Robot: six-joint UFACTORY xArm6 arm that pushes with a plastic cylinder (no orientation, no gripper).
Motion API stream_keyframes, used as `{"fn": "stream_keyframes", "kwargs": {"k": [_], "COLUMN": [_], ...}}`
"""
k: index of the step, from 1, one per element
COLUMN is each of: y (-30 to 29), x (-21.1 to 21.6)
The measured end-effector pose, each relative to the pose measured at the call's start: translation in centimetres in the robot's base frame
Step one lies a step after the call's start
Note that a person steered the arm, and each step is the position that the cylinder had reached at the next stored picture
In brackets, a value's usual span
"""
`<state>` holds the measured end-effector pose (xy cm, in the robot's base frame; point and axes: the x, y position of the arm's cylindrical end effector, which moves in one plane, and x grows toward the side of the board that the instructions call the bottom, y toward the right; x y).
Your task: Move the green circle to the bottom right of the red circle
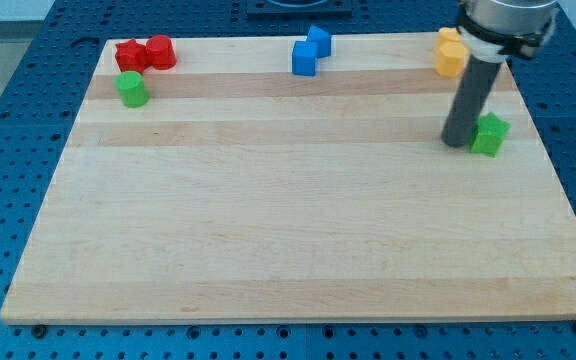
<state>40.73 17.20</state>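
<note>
My tip (458, 143), bare and holding nothing, rests at the frame's right beside a green block (489, 134); the green circle (132, 90) sits upper left, below the red circle (160, 52).

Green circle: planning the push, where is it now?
The green circle sits near the board's top-left corner, just below the two red blocks, far from my tip.

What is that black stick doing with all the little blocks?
That stick is a robot arm's rod. My tip rests on the wooden board at the view's right, right beside a green star-like block. The green circle it should move sits far off at the view's top left, just below the red circle and another red block. Two blue blocks and two yellow blocks sit along the top edge. Nothing has reached the green circle yet.
</note>
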Motion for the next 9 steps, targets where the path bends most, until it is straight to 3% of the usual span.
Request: {"fn": "stream_keyframes", "kwargs": {"k": [1,4,6,8,9], "y": [-9.2,-44.5,-47.7,-47.7,-45.7], "x": [1.8,2.7,0.7,-11.7,-12.3]}}
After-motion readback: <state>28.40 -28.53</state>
